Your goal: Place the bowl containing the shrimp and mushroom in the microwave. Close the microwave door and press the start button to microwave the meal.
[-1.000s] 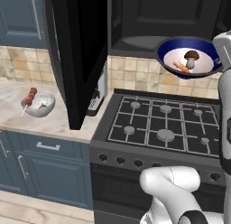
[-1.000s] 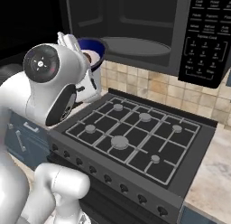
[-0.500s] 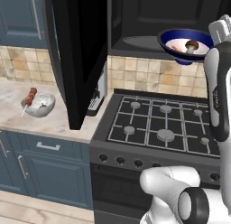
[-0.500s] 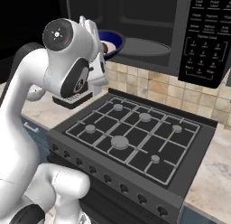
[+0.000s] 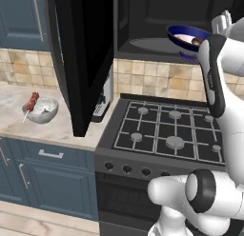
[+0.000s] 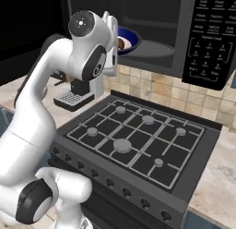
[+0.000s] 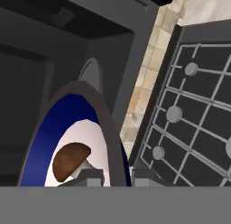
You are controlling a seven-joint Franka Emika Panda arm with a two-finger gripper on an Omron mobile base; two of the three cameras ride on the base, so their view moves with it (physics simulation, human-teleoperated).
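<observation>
The dark blue bowl (image 5: 183,39) hangs tilted at the mouth of the open microwave (image 5: 152,14), just above the front of its grey turntable (image 5: 150,44). The brown-capped mushroom (image 7: 68,160) lies on the bowl's white inside (image 7: 85,142). It also shows in the right base view as the mushroom (image 6: 122,42) in the bowl (image 6: 128,39). The shrimp is hidden. My gripper (image 7: 116,176) is shut on the bowl's rim, one fingertip inside and one outside. The microwave door (image 5: 82,54) stands swung open to the left.
Below the microwave is a black gas stove (image 5: 167,132). A small coffee machine (image 6: 76,94) sits left of it, behind the door. A pale grey bowl with a meat skewer (image 5: 40,109) rests on the left counter. The microwave's button panel (image 6: 209,36) is at the right.
My arm has lifted the bowl up and forward, from above the stove's back edge to the microwave's opening. The hand has turned the bowl more level.
</observation>
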